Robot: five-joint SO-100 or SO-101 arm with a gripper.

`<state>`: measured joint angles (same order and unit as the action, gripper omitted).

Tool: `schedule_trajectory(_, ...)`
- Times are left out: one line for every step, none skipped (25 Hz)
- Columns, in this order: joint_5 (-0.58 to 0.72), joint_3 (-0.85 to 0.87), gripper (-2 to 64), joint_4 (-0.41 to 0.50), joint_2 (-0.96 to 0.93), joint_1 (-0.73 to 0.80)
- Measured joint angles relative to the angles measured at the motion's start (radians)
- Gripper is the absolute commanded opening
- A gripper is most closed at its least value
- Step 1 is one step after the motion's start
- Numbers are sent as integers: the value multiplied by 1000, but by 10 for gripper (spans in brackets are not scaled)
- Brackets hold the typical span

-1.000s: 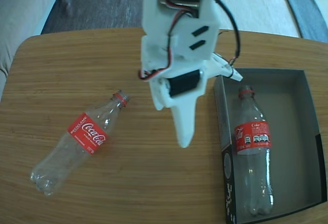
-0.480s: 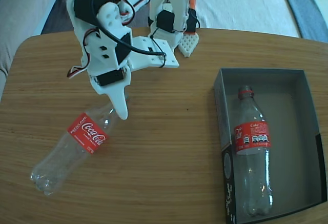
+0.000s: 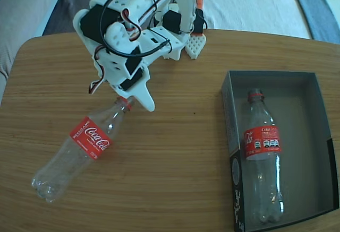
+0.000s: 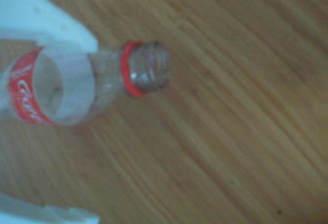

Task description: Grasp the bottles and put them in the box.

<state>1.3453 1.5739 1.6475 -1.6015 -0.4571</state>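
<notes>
One capless bottle [image 3: 85,144] lies slantwise on the left; another [image 3: 261,163] lies inside the box [image 3: 313,147], right.

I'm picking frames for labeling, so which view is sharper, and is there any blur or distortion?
Fixed view: sharp, label print readable on the bottle in the box; table edges bow slightly, so mild lens distortion. Wrist view: soft throughout, the table bottle and wood grain blurred, label lettering smeared.

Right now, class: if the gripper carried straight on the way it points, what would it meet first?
Most likely the loose bottle on the table: the gripper points down beside its red-ringed neck, and the wrist view shows the bottle between open white fingers. Depth is unclear; it might touch wood first.
</notes>
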Motion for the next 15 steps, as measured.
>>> schedule_trajectory(9, 18, 397, 0, 0, -5)
schedule_trajectory(18, 35, 397, 0, 0, -12)
schedule_trajectory(26, 46, 397, 0, 0, -17)
schedule_trajectory(35, 63, 397, 0, 0, -20)
schedule_trajectory(44, 80, 397, 0, 0, -20)
schedule_trajectory(51, 92, 403, -2, 0, -20)
schedule_trajectory(52, 104, 403, -11, 0, -26)
schedule_trajectory(52, 114, 404, -21, 0, -32)
schedule_trajectory(52, 123, 405, -40, 0, -40)
schedule_trajectory(54, 132, 406, -57, 0, -49)
schedule_trajectory(61, 143, 412, -74, 0, -57)
schedule_trajectory(67, 152, 429, -87, 0, -63)
schedule_trajectory(69, 163, 446, -103, 0, -64)
schedule_trajectory(71, 175, 452, -121, 0, -64)
schedule_trajectory(71, 187, 453, -147, 0, -69)
